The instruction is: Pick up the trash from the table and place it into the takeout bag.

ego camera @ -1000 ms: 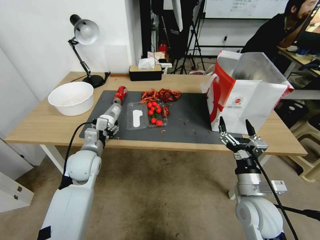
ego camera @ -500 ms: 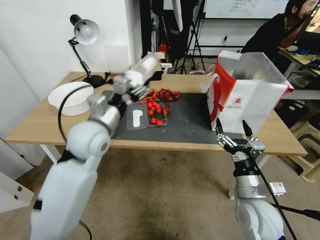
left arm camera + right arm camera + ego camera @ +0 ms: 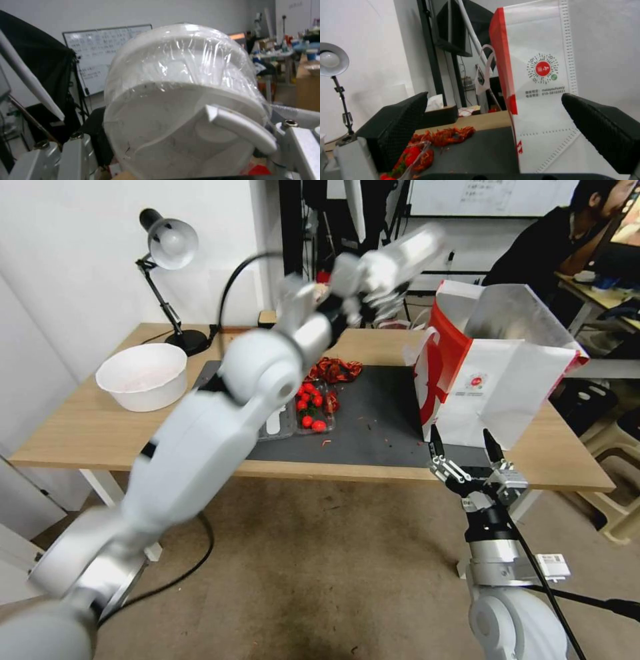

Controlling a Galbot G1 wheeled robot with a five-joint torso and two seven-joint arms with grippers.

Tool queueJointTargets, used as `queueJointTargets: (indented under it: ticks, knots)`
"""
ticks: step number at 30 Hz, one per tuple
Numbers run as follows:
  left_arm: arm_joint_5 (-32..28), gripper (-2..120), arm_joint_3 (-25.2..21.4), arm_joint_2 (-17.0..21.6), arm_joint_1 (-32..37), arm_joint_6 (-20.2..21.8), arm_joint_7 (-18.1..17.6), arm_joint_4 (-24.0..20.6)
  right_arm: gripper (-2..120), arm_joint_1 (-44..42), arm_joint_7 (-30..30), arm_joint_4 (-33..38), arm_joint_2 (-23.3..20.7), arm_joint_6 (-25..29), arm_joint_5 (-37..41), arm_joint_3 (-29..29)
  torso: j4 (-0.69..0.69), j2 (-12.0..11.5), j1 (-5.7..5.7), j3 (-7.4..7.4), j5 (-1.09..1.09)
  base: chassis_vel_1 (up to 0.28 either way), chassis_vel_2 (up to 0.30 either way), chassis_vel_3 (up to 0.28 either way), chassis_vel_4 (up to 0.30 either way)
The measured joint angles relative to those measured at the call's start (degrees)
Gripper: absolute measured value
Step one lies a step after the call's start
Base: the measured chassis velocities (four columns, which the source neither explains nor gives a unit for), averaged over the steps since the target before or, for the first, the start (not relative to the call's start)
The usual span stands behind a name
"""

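My left gripper [image 3: 363, 297] is shut on a piece of trash, a round white container in clear wrap [image 3: 419, 245], held high in the air just left of the takeout bag's open top. In the left wrist view the wrapped container [image 3: 180, 82] sits between the metal fingers [image 3: 301, 147]. The takeout bag [image 3: 493, 373] stands upright on the right end of the table [image 3: 80, 427], white with red sides and foil lining. My right gripper [image 3: 461, 448] hangs open at the table's front edge before the bag [image 3: 540, 75].
On the dark mat [image 3: 380, 420] lie a clear tray of cherry tomatoes [image 3: 312, 410] and red crayfish shells [image 3: 333, 369]. A white bowl [image 3: 142, 375] and a desk lamp [image 3: 170, 247] stand at the left. A person sits behind the bag.
My left arm has lifted the wrapped container off the mat's left front and swung it up and right toward the bag. The right gripper has sunk slightly.
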Motion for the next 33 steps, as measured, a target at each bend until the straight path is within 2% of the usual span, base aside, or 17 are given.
queueJointTargets:
  ticks: [1,4,6,7,9,10,12,13,14,16,20,24,31,33]
  knots:
    - [-0.43,70,1.4,-1.31,-2.95,0.24,0.08,2.18,100,-0.22,-0.03,0.13,0.18,-0.04,-0.13,0.09,-0.01,0.0,0.0,0.0,-0.01,0.0,0.0,0.0,0.0]
    - [-0.91,70,2.29,-2.08,-4.76,0.55,0.1,3.6,100,-0.43,-0.05,0.22,0.34,-0.04,-0.22,0.17,0.0,0.0,0.0,0.0,0.02,0.0,0.0,0.0,0.0]
    - [-2.18,70,5.04,-3.71,-8.43,1.41,0.15,7.13,100,-1.0,-0.13,0.51,0.55,-0.02,-0.32,0.3,0.0,0.0,0.0,0.0,0.01,0.0,0.0,0.0,0.0]
    - [-2.18,70,5.04,-3.71,-8.43,1.41,0.15,7.13,100,-1.0,-0.13,0.51,0.55,-0.02,-0.32,0.3,0.0,0.0,0.0,0.0,0.01,0.0,0.0,0.0,0.0]
    - [-3.08,70,9.48,-6.08,-11.95,1.99,-0.02,11.08,100,-1.6,-0.25,0.74,0.76,0.18,-0.34,0.46,0.01,0.0,0.0,0.0,0.0,0.0,0.0,0.0,0.0]
    - [-3.08,70,9.48,-6.08,-11.95,1.99,-0.02,11.08,100,-1.6,-0.25,0.74,0.76,0.18,-0.34,0.46,0.01,0.0,0.0,0.0,0.0,0.0,0.0,0.0,0.0]
    - [-3.7,70,13.18,-9.32,-14.26,2.84,-0.47,14.39,100,-1.69,-0.26,0.89,0.98,0.31,-0.35,0.61,0.0,0.0,0.0,0.0,0.02,0.0,0.0,0.0,0.0]
    - [-4.81,70,16.99,-14.36,-17.65,3.26,-0.9,20.5,100,-2.27,-0.27,1.76,1.49,0.43,-0.39,0.55,0.0,0.0,0.0,0.0,0.0,0.0,0.0,0.0,0.0]
    - [-4.81,70,16.99,-14.36,-17.65,3.26,-0.9,20.5,100,-2.27,-0.27,1.76,1.49,0.43,-0.39,0.55,0.0,0.0,0.0,0.0,0.0,0.0,0.0,0.0,0.0]
    - [-5.34,70,18.01,-17.89,-20.35,3.26,-0.95,26.39,100,-2.81,-0.3,1.93,1.6,0.95,-0.39,0.55,0.01,0.0,0.0,0.0,0.0,0.0,0.0,0.0,0.0]
    - [-5.54,70,18.99,-21.01,-22.49,3.13,-0.98,31.61,100,-2.97,-0.31,2.01,1.77,1.26,-0.35,0.57,0.0,0.0,-0.01,-0.01,0.01,0.0,0.0,0.0,0.0]
    - [-5.31,70,19.65,-21.52,-22.55,3.0,-1.34,33.49,100,-3.04,-0.22,2.62,1.72,1.26,-0.02,0.82,0.01,0.0,-0.01,-0.01,-0.01,0.0,0.0,0.0,0.0]
    - [-5.22,70,19.9,-21.4,-21.61,3.02,-1.22,34.0,100,-3.03,-0.02,2.78,1.69,1.26,0.22,0.99,0.01,0.0,-0.01,0.0,-0.01,0.0,0.0,0.0,0.0]
    - [-5.22,80,20.0,-21.37,-21.46,3.05,-1.18,33.81,100,-2.99,0.04,2.78,1.69,1.25,0.26,1.02,0.0,0.0,-0.01,-0.01,-0.01,0.0,0.0,0.0,0.0]
